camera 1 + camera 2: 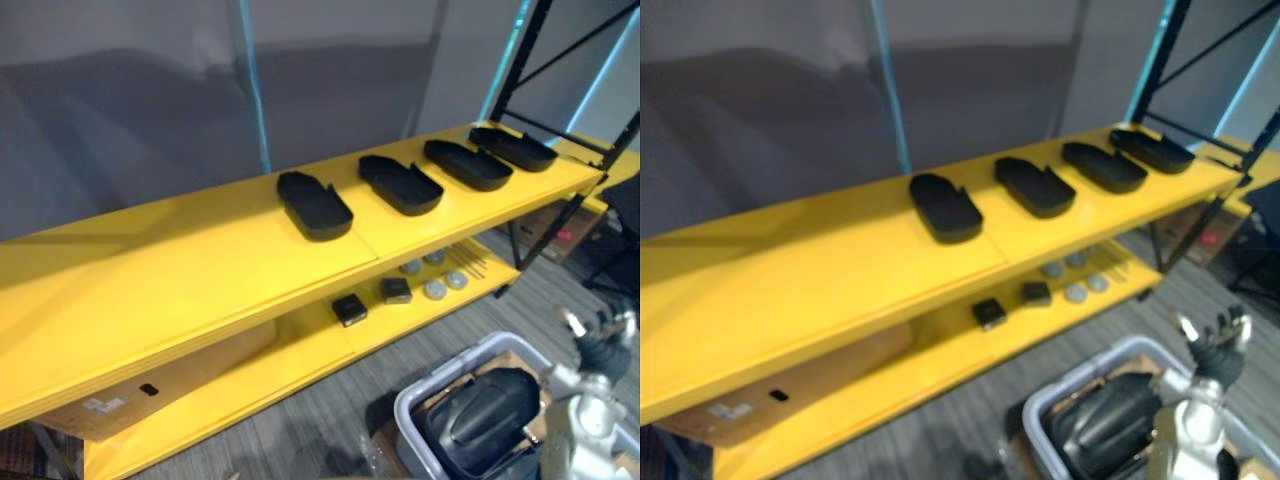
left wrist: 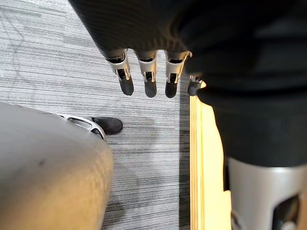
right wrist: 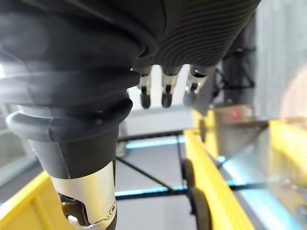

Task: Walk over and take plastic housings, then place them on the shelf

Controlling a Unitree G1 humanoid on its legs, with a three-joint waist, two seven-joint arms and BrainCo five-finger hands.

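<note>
Several black plastic housings lie in a row on the yellow shelf's top board [image 1: 200, 270], from the nearest housing [image 1: 313, 204] to the farthest housing [image 1: 512, 147] at the right end. Another black housing [image 1: 485, 415] rests inside a grey bin [image 1: 428, 400] on the floor at the lower right. My right hand [image 1: 598, 340] is raised beside the bin, above it and apart from the housing; its fingers [image 3: 165, 91] are straight and hold nothing. My left hand [image 2: 149, 76] hangs over the carpet next to a yellow shelf edge [image 2: 204, 158], fingers straight and empty.
The lower shelf board carries two small black boxes [image 1: 349, 309] and some grey discs [image 1: 435, 288]. A cardboard box [image 1: 150, 390] sits under the shelf at the left, another [image 1: 555, 230] at the far right. A black upright frame [image 1: 530, 50] rises at the shelf's right end.
</note>
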